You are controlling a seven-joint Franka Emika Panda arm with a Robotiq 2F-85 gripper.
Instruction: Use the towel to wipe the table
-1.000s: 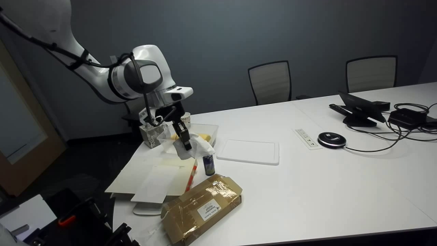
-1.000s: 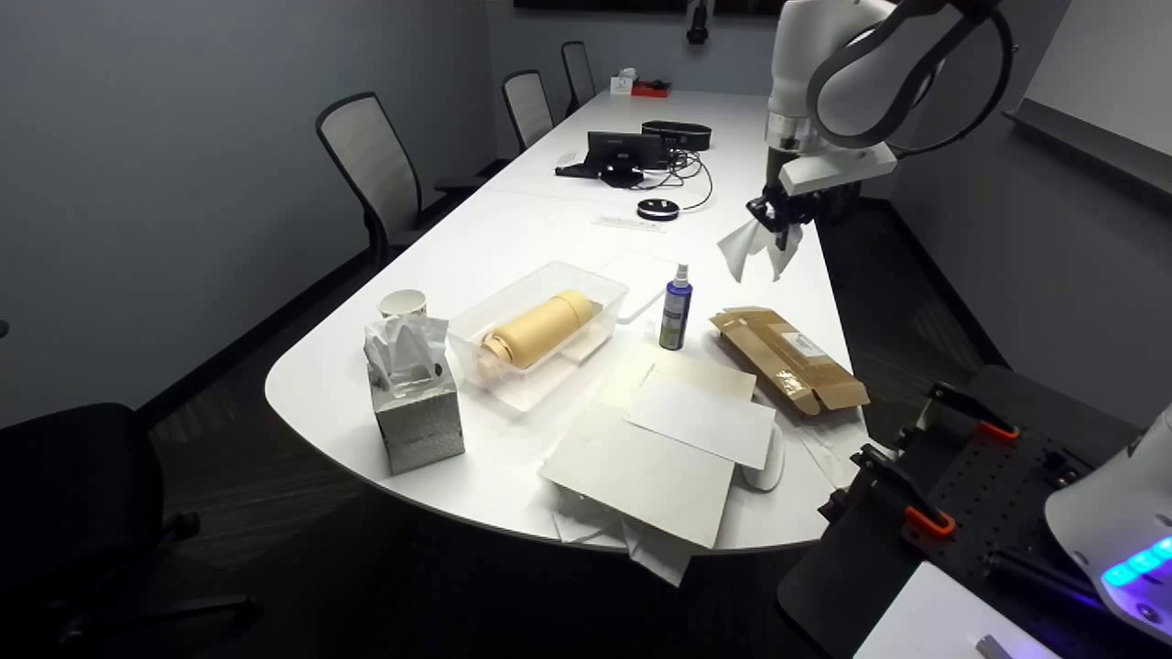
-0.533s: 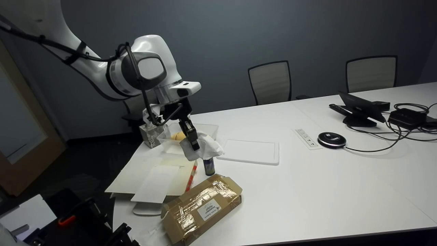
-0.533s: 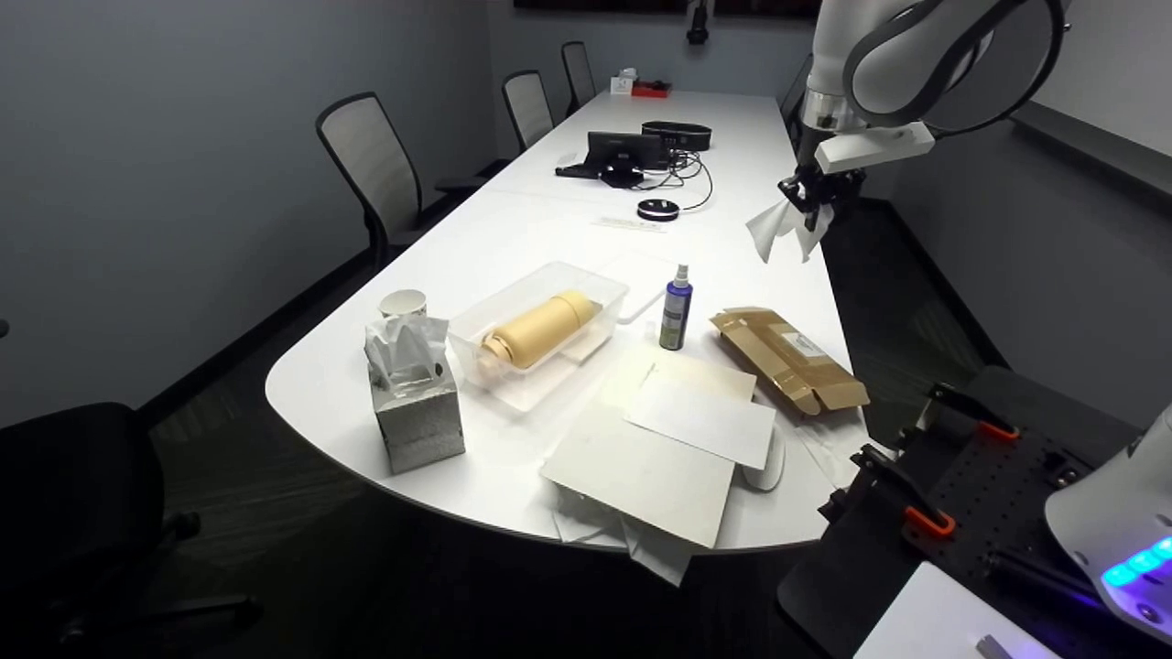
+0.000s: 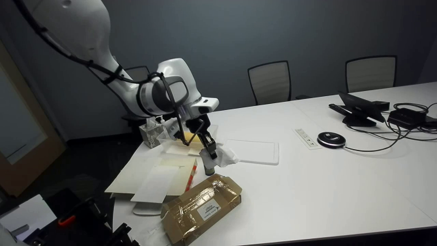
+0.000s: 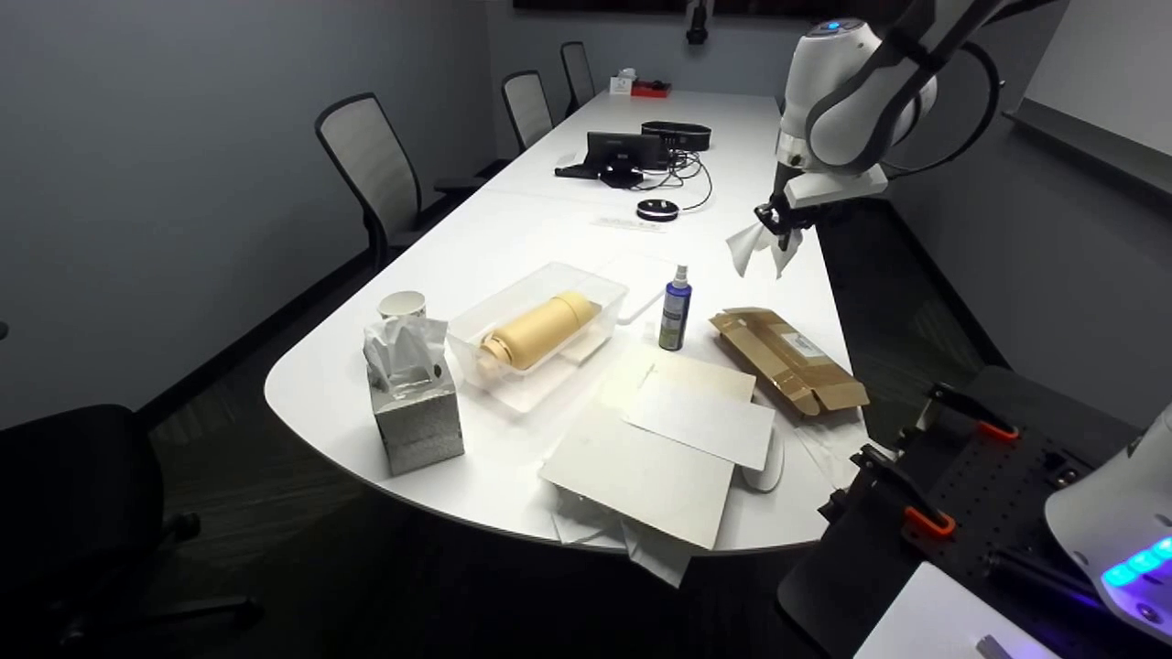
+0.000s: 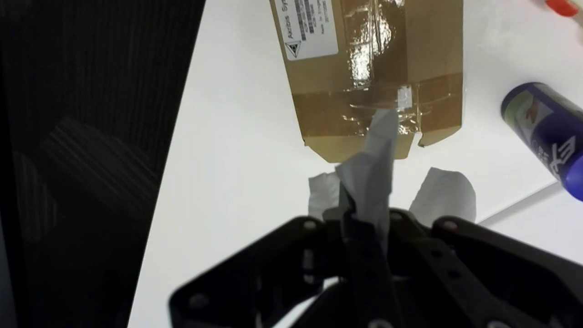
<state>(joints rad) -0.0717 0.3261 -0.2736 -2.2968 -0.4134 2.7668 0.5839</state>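
Wrist view: hand (image 7: 364,223) clamped on the white towel (image 7: 371,177) (ends splayed).
Table (image 7: 223,168): bears cardboard box (image 7: 373,75) near blue bottle (image 7: 546,125).

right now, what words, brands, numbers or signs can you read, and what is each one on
"Akribis Sy", cut off by the wrist view's edge, on the white label of the cardboard box.
A triangle logo, on the same label.
"EX", the rest not readable, on the blue-purple spray bottle.
Too small or blurred: the label's remaining print, the bottle's other print, and the marks on the round black device.
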